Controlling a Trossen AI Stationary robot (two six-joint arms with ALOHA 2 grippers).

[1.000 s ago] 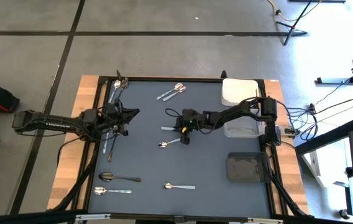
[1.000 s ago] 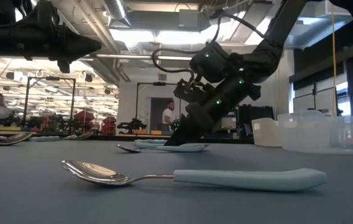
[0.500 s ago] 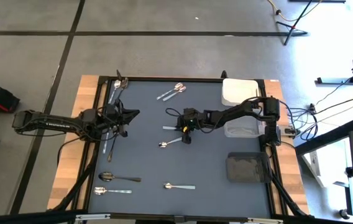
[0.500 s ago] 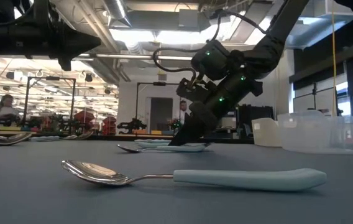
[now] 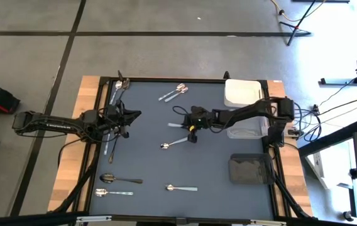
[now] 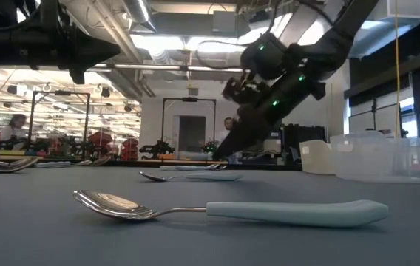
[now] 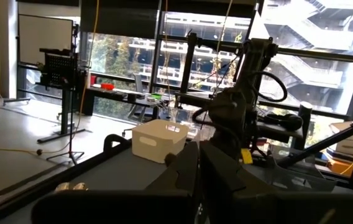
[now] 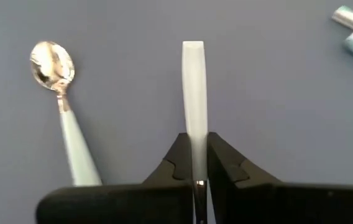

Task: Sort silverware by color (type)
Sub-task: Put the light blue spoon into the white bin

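My right gripper (image 5: 190,129) hangs over the middle of the grey mat, shut on a pale-handled piece of silverware (image 8: 193,93) whose handle sticks out toward the table's left. A silver spoon with a pale handle (image 5: 172,144) lies flat on the mat just nearer. More silverware lies at the far edge (image 5: 173,93), in a pile at the far left corner (image 5: 119,85) and near the front (image 5: 117,179). My left gripper (image 5: 137,113) hovers shut at the left side, holding nothing. My right gripper pinches the pale handle (image 8: 193,140) between its two fingers. The fingers slant down from the table's right and lie along the piece. The handle's free end (image 8: 193,46) juts out ahead, clear of the mat. The gripper itself hides the piece's other end.
A white bin (image 5: 241,93), a clear bin (image 5: 244,130) and a dark bin (image 5: 251,168) stand in a row along the right side. Two more spoons (image 5: 112,193) (image 5: 180,188) lie near the front edge. In the low view a person shows in the room behind.
My right gripper has risen and drawn back a little toward the table's right edge, still shut. The pale-handled piece has come up off the mat with it and is now lifted clear. The spoon beside it has stayed put.
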